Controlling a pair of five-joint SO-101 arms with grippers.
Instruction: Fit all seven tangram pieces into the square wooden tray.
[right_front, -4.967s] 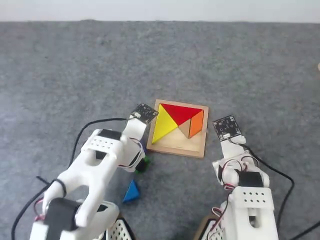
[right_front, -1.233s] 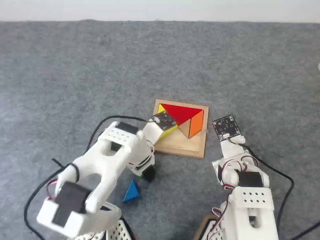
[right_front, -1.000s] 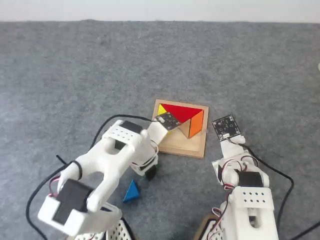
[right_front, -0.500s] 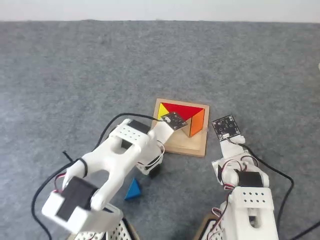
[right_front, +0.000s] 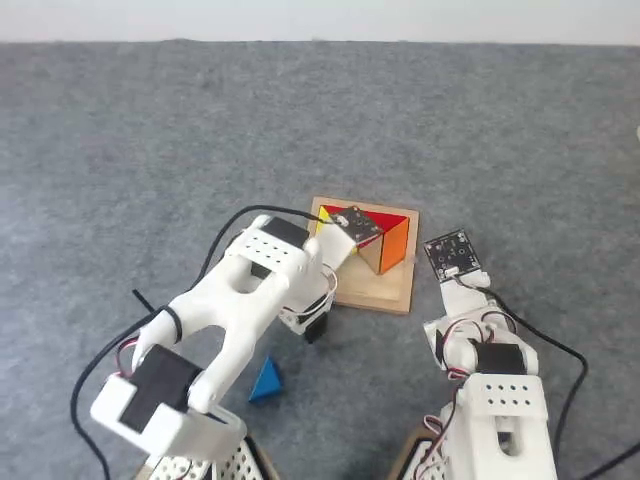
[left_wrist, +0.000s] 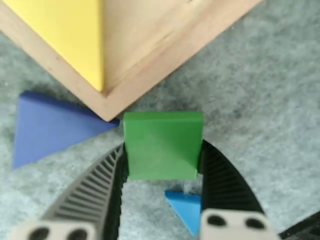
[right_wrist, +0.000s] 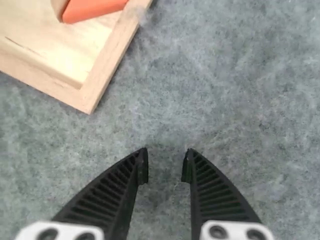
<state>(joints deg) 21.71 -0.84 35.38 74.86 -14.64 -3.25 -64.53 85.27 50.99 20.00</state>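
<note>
Grey carpet (right_front: 150, 130): one tray (left_wrist: 170, 60), two blue triangles (left_wrist: 50, 127) (left_wrist: 186, 210), left gripper (left_wrist: 162, 156) clamped on green square (left_wrist: 161, 142), right gripper (right_wrist: 165, 166) apart.

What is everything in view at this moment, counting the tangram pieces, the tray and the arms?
wooden tray: one, light wood, mid-table on the carpet
red triangle: one, red, in the tray
orange piece: one, orange, in the tray beside the red triangle
yellow triangle: one, yellow, in the tray
green square: one, green, between the left gripper's fingers, just outside a tray corner
large blue triangle: one, dull blue, on the carpet, tip at that tray corner
small blue triangle: one, bright blue, on the carpet near the green square
carpet: one, grey, covering the table
left gripper: one, black fingers, closed on the green square
right gripper: one, black fingers, slightly open over bare carpet beside the tray
</note>
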